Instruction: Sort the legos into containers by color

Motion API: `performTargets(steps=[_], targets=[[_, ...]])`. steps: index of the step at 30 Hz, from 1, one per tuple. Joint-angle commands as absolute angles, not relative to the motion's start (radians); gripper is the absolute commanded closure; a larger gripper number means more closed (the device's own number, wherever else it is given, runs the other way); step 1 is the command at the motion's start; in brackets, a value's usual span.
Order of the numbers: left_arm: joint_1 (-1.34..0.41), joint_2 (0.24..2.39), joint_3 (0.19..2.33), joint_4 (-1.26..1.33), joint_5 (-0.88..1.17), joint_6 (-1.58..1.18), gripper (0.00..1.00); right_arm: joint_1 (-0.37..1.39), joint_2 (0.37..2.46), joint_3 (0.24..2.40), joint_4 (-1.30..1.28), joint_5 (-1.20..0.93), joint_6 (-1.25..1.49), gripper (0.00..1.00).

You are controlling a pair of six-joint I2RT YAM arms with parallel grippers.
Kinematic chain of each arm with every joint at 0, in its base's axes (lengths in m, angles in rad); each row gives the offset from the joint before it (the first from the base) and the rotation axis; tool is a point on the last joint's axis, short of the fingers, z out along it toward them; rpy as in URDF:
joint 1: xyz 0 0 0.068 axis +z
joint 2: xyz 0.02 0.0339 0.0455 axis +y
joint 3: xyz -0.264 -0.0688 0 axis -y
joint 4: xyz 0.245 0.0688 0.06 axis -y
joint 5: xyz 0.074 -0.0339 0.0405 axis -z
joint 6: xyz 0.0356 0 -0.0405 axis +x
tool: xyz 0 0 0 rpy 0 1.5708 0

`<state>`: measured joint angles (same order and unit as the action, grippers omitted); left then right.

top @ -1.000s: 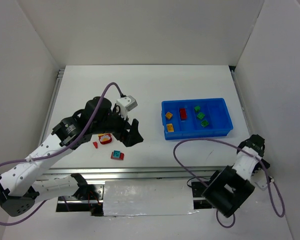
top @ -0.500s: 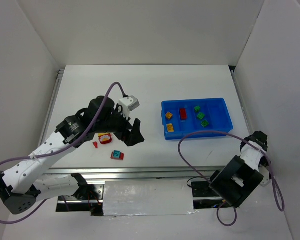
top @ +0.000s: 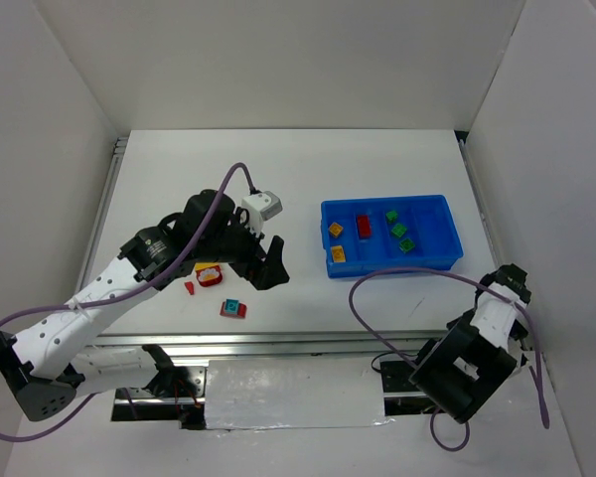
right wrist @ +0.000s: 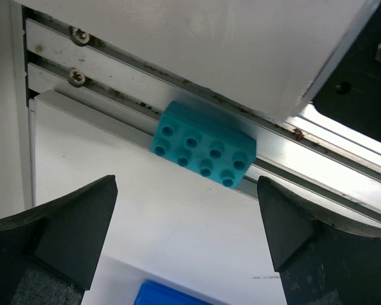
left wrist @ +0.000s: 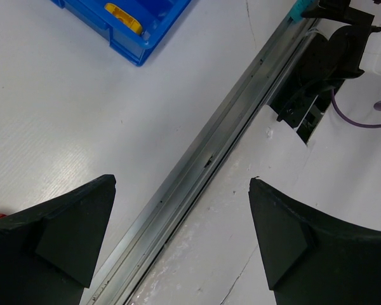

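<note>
The bright-blue tray sits right of centre. It holds a red lego, two yellow legos and three green legos in its compartments. A red-and-yellow lego, a small red lego and a teal-and-red lego lie on the table at the left. My left gripper is open and empty just right of them; its wrist view shows the tray corner. My right gripper is open and empty. A teal lego lies on the metal rail beyond the right gripper.
A metal rail runs along the table's near edge, with a dark opening and purple cable beyond it. White walls enclose the table. A purple cable loops just in front of the tray.
My left arm has shifted slightly to the right and stays open. My right arm has turned a little near the table's right edge. No lego has moved.
</note>
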<state>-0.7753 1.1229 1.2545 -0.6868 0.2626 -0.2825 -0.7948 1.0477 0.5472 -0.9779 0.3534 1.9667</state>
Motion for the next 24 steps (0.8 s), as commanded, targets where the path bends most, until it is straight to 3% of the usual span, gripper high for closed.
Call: performTargets(steps=[1,7,14,24], targets=[[-0.776,1.126,1.285,-0.653,0.297,-0.255,0.01,-0.773,1.019,0.529,-1.069,0.359,2.114,0.02],[-0.776,1.118,1.276,-0.649,0.313,-0.255,0.01,-0.773,0.985,0.509,-1.098,0.339,2.209,0.02],[-0.776,1.117,1.292,-0.667,0.305,-0.25,0.01,-0.775,1.133,0.589,-1.15,0.393,2.21,0.0],[-0.776,1.134,1.284,-0.661,0.339,-0.244,0.0,-0.773,1.164,0.614,-1.112,0.469,2.218,0.0]])
